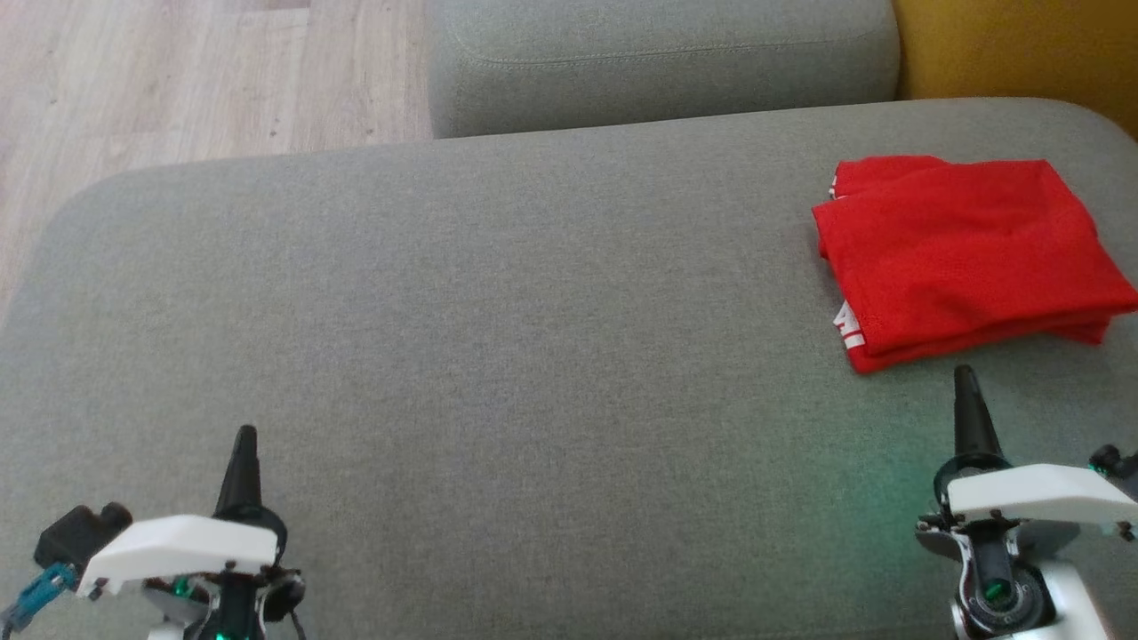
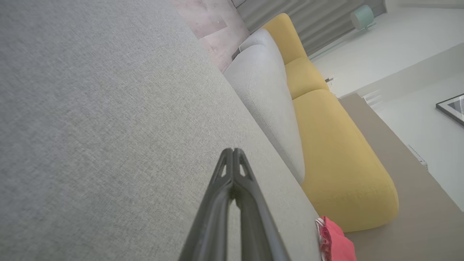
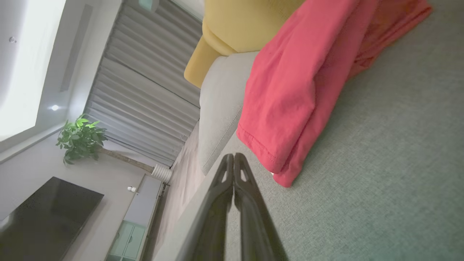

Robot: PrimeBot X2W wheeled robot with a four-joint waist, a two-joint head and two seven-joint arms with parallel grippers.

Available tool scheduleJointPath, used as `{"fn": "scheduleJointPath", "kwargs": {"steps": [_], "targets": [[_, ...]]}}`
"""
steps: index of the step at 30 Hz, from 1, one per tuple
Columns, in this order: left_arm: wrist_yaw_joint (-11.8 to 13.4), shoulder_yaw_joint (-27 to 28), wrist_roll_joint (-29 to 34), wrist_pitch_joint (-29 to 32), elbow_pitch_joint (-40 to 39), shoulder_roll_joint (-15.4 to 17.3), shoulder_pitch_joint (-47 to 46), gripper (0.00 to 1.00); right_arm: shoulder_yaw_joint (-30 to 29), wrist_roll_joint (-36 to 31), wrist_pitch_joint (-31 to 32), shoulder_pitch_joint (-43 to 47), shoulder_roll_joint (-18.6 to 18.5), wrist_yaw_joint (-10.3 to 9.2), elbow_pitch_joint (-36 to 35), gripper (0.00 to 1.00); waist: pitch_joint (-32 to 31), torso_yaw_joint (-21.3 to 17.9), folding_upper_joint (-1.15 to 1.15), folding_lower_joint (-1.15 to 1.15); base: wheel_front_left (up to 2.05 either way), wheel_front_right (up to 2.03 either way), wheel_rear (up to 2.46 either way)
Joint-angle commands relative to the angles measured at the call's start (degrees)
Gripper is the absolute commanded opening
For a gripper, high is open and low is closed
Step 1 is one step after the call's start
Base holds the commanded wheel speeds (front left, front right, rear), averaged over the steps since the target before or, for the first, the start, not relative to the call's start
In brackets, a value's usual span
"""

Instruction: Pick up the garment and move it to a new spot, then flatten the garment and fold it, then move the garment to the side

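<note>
A red garment lies folded into a neat stack at the right side of the grey sofa seat, with white lettering at its left edge. The right wrist view shows its layered hem close ahead; the left wrist view catches a corner of the garment. My right gripper hovers just short of the garment's near edge, shut and empty, fingertips together. My left gripper is low at the left over bare cushion, also shut and empty.
A grey back cushion runs along the far side, with a yellow cushion to its right. Wood floor lies beyond the seat's rounded left corner. A plant and a dark screen stand across the room.
</note>
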Motion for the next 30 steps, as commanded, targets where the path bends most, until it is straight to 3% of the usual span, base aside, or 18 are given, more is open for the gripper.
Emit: {"fn": "scheduleJointPath", "kwargs": {"steps": [1, 30], "targets": [[-0.6, 1.5, -1.4, 0.3, -2.2, 0.4, -3.4, 0.00, 0.1, 1.5, 0.5, -1.7, -0.2, 0.28, -2.4, 0.00, 0.0, 0.0, 0.00, 0.00, 0.00, 0.00, 0.00], [-2.2, 2.9, -20.4, 5.1, -3.9, 0.4, -4.0, 0.00, -3.2, 19.0, 5.3, -1.3, 0.9, 0.38, -4.6, 0.00, 0.0, 0.2, 0.00, 0.00, 0.00, 0.00, 0.00]]}}
